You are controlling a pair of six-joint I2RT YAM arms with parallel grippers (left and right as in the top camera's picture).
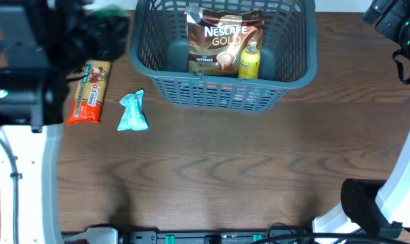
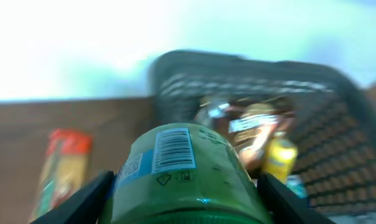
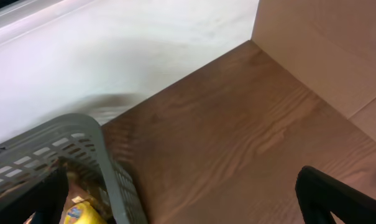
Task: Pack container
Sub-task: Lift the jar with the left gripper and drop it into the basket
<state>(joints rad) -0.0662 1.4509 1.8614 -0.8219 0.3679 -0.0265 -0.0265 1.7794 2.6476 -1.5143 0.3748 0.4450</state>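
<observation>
A brown wood-grain table (image 1: 211, 169) runs up to a plain white wall (image 3: 113, 43). The container (image 1: 221, 95) stands at the table's far edge, near the middle, with its long side running left to right. Inside it a coffee pouch (image 1: 223, 41) leans upright, and a yellow bottle (image 1: 250, 61) stands just beside it, to the right in the overhead view.

The left gripper (image 2: 188, 193) is just outside the container's left wall. Its jaws are closed around a green can (image 2: 181, 165), which fills the gap between the fingers (image 2: 91, 196). The can's long axis appears to point forward, away from the wrist, though this view is blurred. From these jaws the container's open top lies ahead and to the right, so I judge the coming move to be a short carry rightward over the thick rim, then a release into the bare floor on the left of the pouch.

The right gripper (image 3: 178, 186) is beyond the container's right corner. Its jaws are spread wide and hold nothing, with bare table between them. The loaded left arm is the nearer one.

On the table to the left of the container, an orange snack bar (image 1: 89, 93) and a pale blue packet (image 1: 132, 112) lie side by side.
</observation>
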